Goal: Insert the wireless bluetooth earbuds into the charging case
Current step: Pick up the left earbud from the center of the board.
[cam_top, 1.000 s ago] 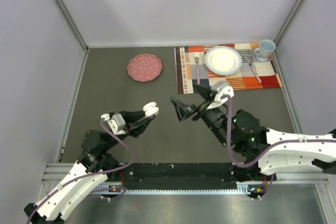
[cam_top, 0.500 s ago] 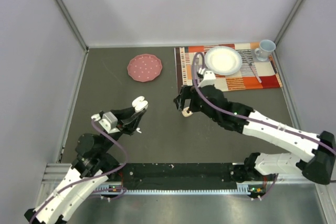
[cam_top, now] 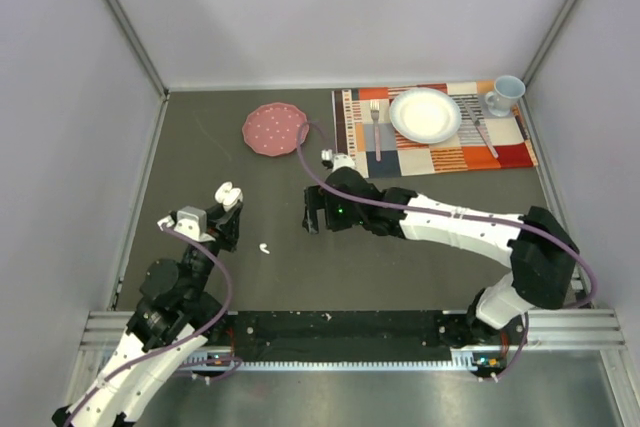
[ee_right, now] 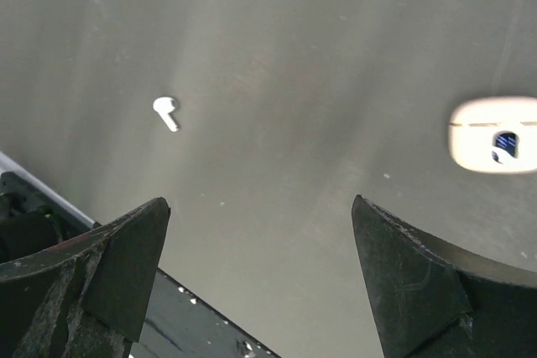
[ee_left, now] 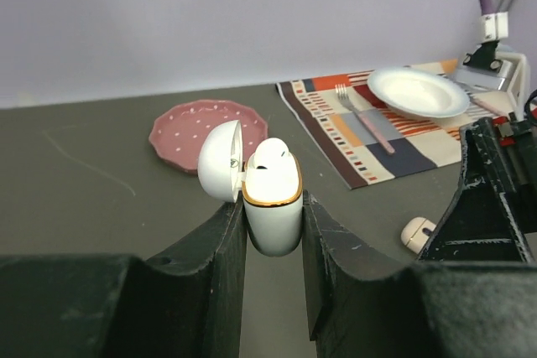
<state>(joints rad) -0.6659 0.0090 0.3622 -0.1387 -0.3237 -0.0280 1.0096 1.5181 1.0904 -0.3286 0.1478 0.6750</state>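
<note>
My left gripper [ee_left: 270, 207] is shut on a white charging case [ee_left: 273, 199] with a gold rim, held upright with its lid [ee_left: 221, 159] flipped open. A white rounded piece shows in the case's top. In the top view the case [cam_top: 228, 193] sits at the left gripper's [cam_top: 229, 204] tip, left of centre. One tiny white earbud [cam_top: 265, 247] lies loose on the table between the arms. My right gripper [ee_right: 259, 203] is open and empty above the table, with the earbud [ee_right: 166, 112] ahead and to the left of it. Seen from above, the right gripper [cam_top: 312, 215] hovers right of the earbud.
A second closed case [ee_right: 493, 134] lies on the table by the right gripper, also seen from the left wrist [ee_left: 417, 232]. A pink plate [cam_top: 275, 129] sits at the back. A striped placemat [cam_top: 440, 157] carries a white plate [cam_top: 425, 114], cutlery and a cup [cam_top: 505, 94].
The right arm has swung left across the table and its jaws have narrowed slightly. The left gripper has pulled back to the left with the case. The loose earbud has come into view.
</note>
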